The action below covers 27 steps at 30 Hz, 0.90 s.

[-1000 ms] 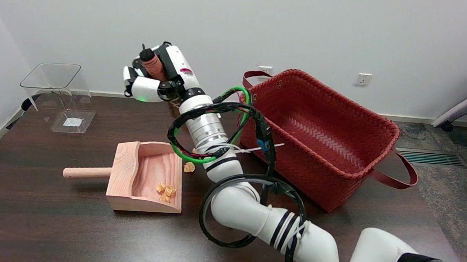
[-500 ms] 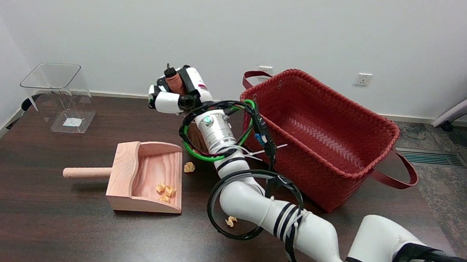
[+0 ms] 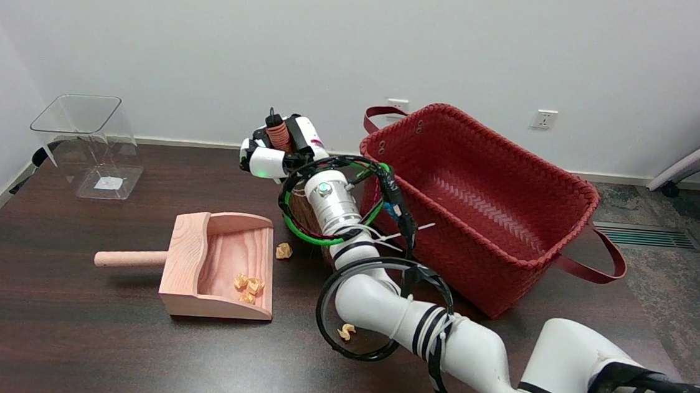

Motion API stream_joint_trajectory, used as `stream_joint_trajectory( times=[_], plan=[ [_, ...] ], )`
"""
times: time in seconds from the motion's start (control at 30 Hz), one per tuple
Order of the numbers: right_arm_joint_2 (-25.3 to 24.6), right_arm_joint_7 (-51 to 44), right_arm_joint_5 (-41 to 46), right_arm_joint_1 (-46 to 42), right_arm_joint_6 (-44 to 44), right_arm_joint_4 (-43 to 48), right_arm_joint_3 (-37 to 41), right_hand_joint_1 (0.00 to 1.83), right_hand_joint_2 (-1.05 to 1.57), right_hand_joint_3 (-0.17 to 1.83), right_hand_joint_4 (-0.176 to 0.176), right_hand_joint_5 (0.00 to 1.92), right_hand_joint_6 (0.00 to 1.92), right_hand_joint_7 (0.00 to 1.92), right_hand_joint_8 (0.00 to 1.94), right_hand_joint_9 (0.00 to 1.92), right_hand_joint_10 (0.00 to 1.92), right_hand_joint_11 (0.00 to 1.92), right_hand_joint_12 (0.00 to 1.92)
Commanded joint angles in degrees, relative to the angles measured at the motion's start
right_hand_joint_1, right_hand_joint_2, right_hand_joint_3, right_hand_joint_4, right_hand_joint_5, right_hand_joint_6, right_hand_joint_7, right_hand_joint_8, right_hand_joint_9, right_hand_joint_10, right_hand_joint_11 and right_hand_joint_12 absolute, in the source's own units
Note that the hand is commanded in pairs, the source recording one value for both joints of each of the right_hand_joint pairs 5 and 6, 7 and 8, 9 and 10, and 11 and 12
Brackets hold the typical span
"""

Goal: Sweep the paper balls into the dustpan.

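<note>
Three or so little crumpled orange paper balls (image 3: pixel 248 287) already sit inside the light wooden dustpan with the round peg handle (image 3: pixel 194 265), down below and off to the left of my right hand (image 3: pixel 279 147), so I'd call that part done. Two are left out on the dark brown wooden table (image 3: pixel 64 336) as far as I can see: one loose ball (image 3: pixel 284 251) just beside the dustpan's open mouth, below my hand, and another stray ball (image 3: pixel 347 332) much nearer my elbow, showing through the loop of black cable (image 3: pixel 372 307) around my forearm. So I'd guess I'm a bit past halfway, with two more strokes to go.

My hand is wrapped around the reddish-brown ribbed handle of the small brush (image 3: pixel 278 134), fingers closed on it, the top of the handle poking up out of my grip. The brown bristle end seems to be tucked behind my wrist, so I can't really tell if it's touching the table yet.

Off to the right of my hand is the big red woven basket with dark red straps (image 3: pixel 508 246), and far left is a clear plastic bin (image 3: pixel 89 138).

Writing-wise: there's a small pinkish-red label on the back of my hand, too small to read. Nothing else legible.
</note>
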Motion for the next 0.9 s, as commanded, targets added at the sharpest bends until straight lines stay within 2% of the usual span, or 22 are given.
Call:
stream_joint_trajectory(
  times=[0.03, 0.43, 0.9],
  plan=[
    [-0.3, 3.3, 8.4, -2.1, -2.4, -2.6, -1.0, 1.14, 0.62, 1.35, 0.0, 1.92, 1.92, 1.92, 1.92, 1.92, 1.92, 1.92, 1.92],
    [-0.7, 3.2, 21.1, -3.5, -6.7, -11.4, -2.0, 1.13, 0.67, 1.3, 0.0, 1.92, 1.92, 1.92, 1.92, 1.92, 1.92, 1.92, 1.92],
    [-1.6, 6.2, 23.6, -2.7, -6.9, -14.1, -2.7, 1.12, 0.68, 1.29, 0.0, 1.92, 1.92, 1.92, 1.92, 1.92, 1.92, 1.92, 1.92]
  ],
)
